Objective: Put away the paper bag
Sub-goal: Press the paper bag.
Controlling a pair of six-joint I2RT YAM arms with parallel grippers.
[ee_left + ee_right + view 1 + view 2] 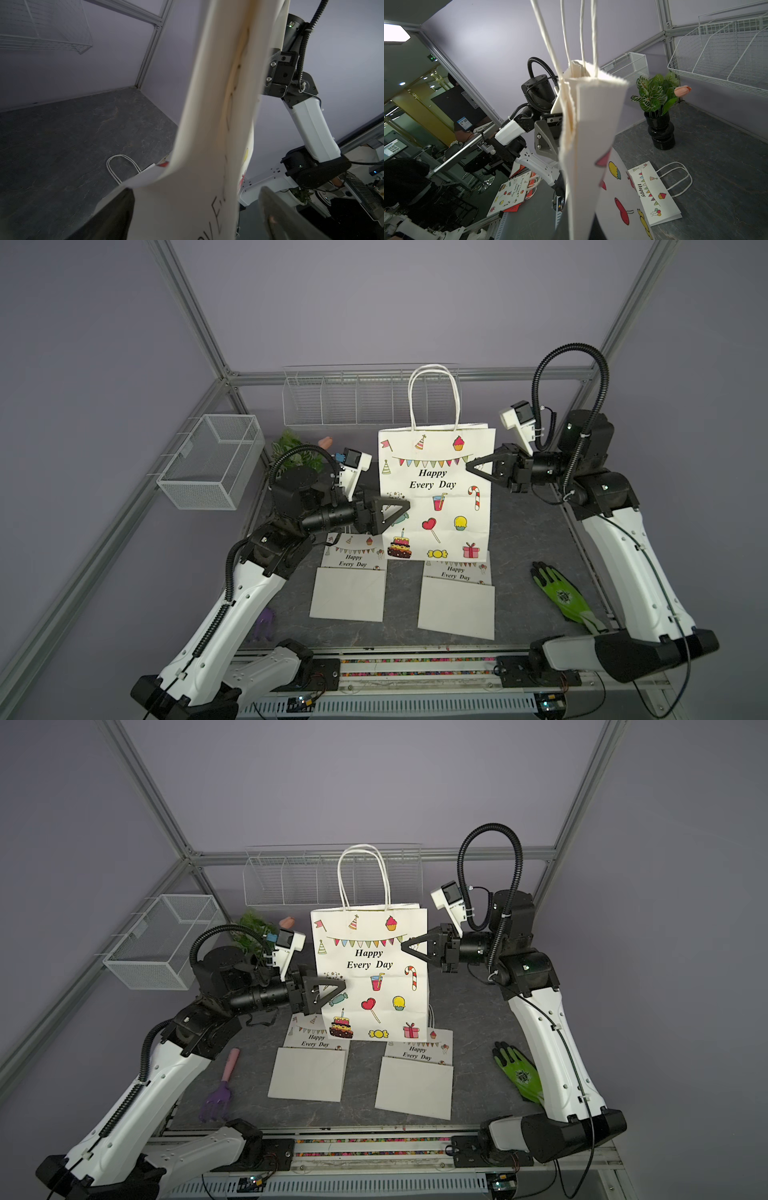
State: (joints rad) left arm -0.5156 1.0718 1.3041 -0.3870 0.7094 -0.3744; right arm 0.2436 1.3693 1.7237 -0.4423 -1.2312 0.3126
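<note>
Paper bag: a white "Happy Every Day" paper bag, partly opened out, hangs upright over the middle of the table. Its handles are up and its printed face is toward the camera in both top views. Its bottom fold hangs clear of the table.
Long axis: vertical, from top hem to bottom fold, with the thin side edges pointing at the two arms.
Right gripper: the right gripper is clamped on the bag's right edge, high up beside the bunting print, and looks to be the only grip.
Left gripper: the left gripper sits lower at the opposite edge with its jaws spread wide. In the left wrist view the bag passes between them with a clear gap to one finger, so it grips nothing.
Bag from grippers: it lies between them, and the right arm has it.
Likely destination: the wire rack on the back wall, directly behind the bag — a judgement only.
Below: two flat bags lie on the table by its bottom edge.
</note>
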